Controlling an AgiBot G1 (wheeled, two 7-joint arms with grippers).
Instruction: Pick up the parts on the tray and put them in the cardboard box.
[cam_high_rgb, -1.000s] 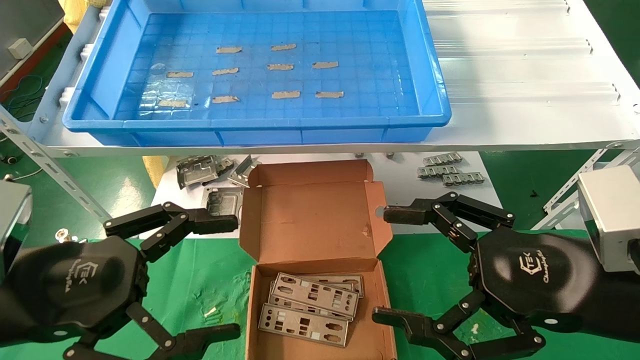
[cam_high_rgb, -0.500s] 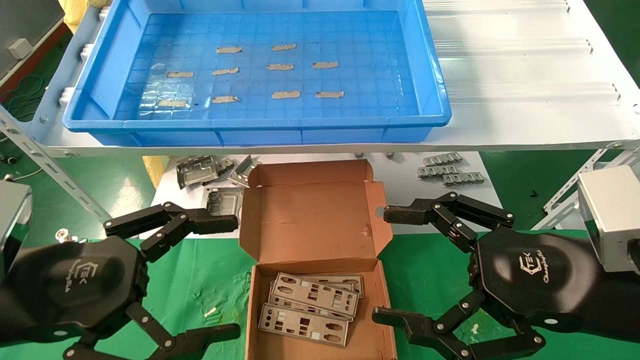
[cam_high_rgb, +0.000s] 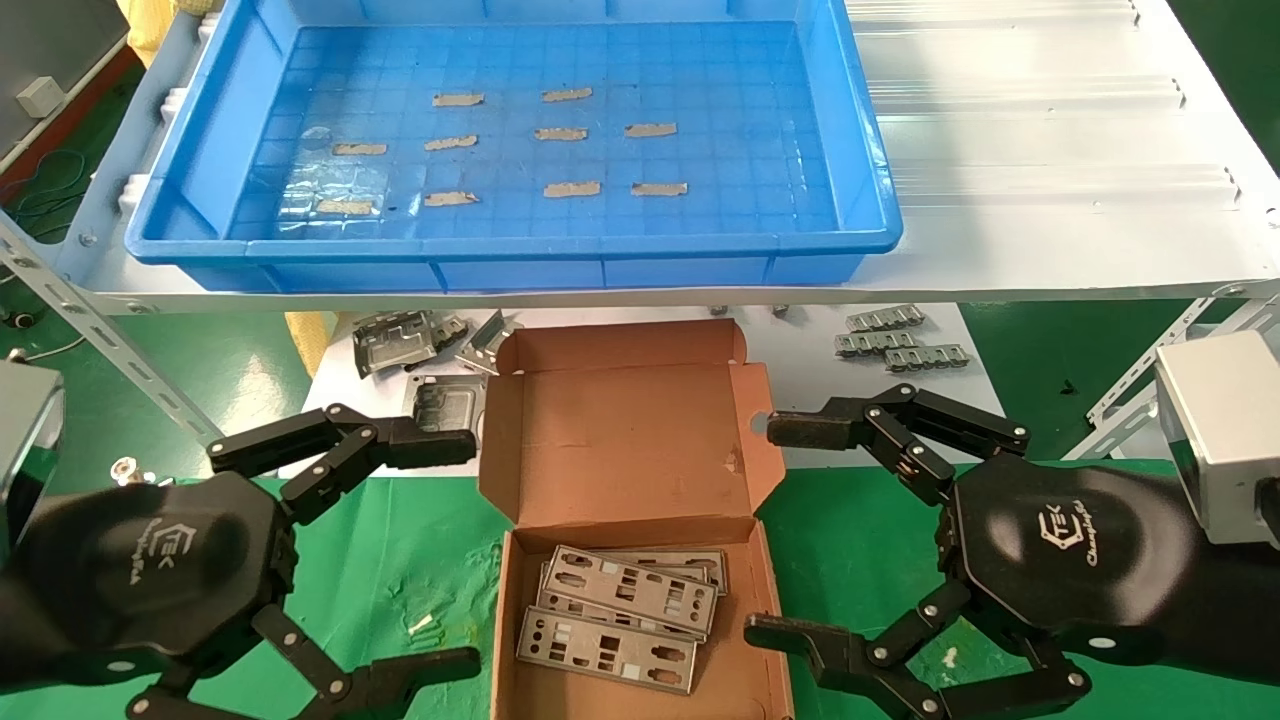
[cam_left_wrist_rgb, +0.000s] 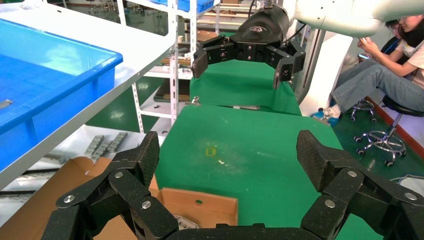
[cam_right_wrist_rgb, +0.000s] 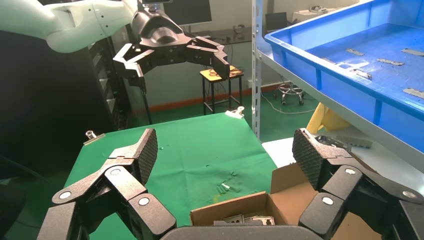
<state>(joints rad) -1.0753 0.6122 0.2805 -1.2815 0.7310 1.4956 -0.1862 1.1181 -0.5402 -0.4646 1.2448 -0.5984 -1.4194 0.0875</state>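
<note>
The blue tray (cam_high_rgb: 180, 200) sits on the white shelf at the back and holds only small grey tape strips (cam_high_rgb: 560, 133), no plates. The cardboard box (cam_high_rgb: 515, 620) lies open on the green cloth, its lid (cam_high_rgb: 625, 430) leaning back. Several silver-grey plates (cam_high_rgb: 625, 600) lie stacked inside it; they also show in the right wrist view (cam_right_wrist_rgb: 247, 219). My left gripper (cam_high_rgb: 440, 550) is open and empty just left of the box. My right gripper (cam_high_rgb: 775, 530) is open and empty just right of it.
Folded metal brackets (cam_high_rgb: 400, 345) lie on a white surface behind the box at the left, and more bracket strips (cam_high_rgb: 900, 340) at the right. A slanted shelf brace (cam_high_rgb: 100, 330) runs down at the left. A seated person (cam_left_wrist_rgb: 385, 75) shows in the left wrist view.
</note>
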